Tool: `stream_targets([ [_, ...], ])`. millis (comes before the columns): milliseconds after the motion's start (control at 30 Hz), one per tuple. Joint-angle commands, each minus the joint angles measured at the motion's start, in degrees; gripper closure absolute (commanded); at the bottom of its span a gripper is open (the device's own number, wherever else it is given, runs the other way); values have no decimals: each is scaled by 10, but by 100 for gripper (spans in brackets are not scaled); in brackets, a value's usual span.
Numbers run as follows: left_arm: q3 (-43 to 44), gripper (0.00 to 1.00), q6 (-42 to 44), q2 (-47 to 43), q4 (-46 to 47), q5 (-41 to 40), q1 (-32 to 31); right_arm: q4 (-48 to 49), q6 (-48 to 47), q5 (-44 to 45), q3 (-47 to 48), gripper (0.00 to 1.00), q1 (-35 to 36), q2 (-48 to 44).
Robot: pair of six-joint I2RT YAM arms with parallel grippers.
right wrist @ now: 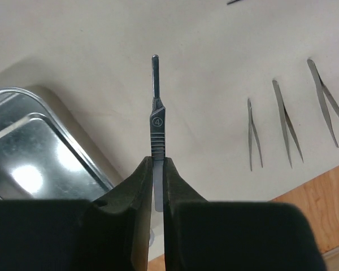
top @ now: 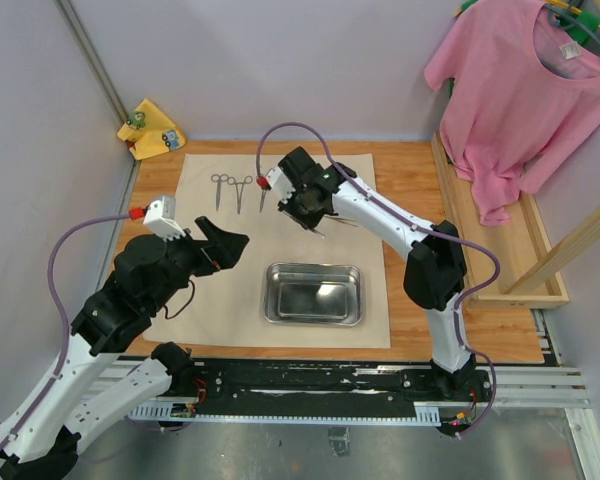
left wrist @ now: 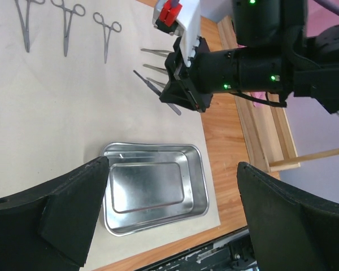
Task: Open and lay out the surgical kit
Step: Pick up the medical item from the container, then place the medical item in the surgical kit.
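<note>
- State, right pincer (right wrist: 156, 165): the jaws are closed almost fully on the near end of a flat scalpel handle (right wrist: 156, 121). The handle projects straight ahead of the fingertips, clear of the cloth wrap (right wrist: 214, 51) beneath it.
- State, left pincer (top: 227, 247): the jaws are spread to their widest and hold nothing. It hovers over the cloth wrap with the tray (top: 270, 295) just ahead of it.
- Layout: in the right-wrist view, three tweezers (right wrist: 285, 124) lie in a row to the right of the pincer, and the tray sits to its left. Three forceps (left wrist: 65, 22) lie beyond the left pincer, on the far part of the cloth.
- Risk, pivot: only the last short length of the handle is gripped. A quick wrist turn or a tip-first touchdown could rotate it between the pads and leave it askew.
- Risk, drop: opening the jaws while the handle is clear of the cloth would let it bounce or slide toward the tweezers.
- Risk, overlap: a placement too close to the pincer's right would land on the nearest tweezer and disturb the row.
- Risk, drag: fingertips pressed into the cloth during release could pucker it and shift every instrument.
- Risk, collision: the arms work close together, so a sideways sweep by either could strike the other.
</note>
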Motion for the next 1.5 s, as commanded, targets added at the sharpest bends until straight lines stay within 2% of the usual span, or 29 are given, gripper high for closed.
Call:
stream_targets([
  [0, 42, 1, 21, 23, -9, 15, -3, -32, -91, -25, 22, 95, -42, 27],
  [133, 62, 1, 37, 46, -16, 23, -3, -8, -158, -46, -6, 95, -60, 30],
  [400, 77, 1, 61, 63, -10, 9, -3, 46, -279, -142, -91, 89, -102, 17],
  [533, 72, 1, 63, 61, -4, 2, -3, 55, -322, -130, -114, 91, -113, 16],
  [833, 81, 1, 64, 52, -22, -18, -3, 41, -355, -117, -100, 93, -149, 68],
  [1200, 72, 1, 68, 56, -13, -25, -3, 59, -372, -124, -113, 91, -158, 66],
  [1367, 75, 1, 72, 54, -17, -36, -3, 61, -373, -130, -123, 80, -159, 67],
  [1467, 74, 1, 74, 53, -16, -39, -3, 61, -373, -128, -127, 78, -161, 69],
])
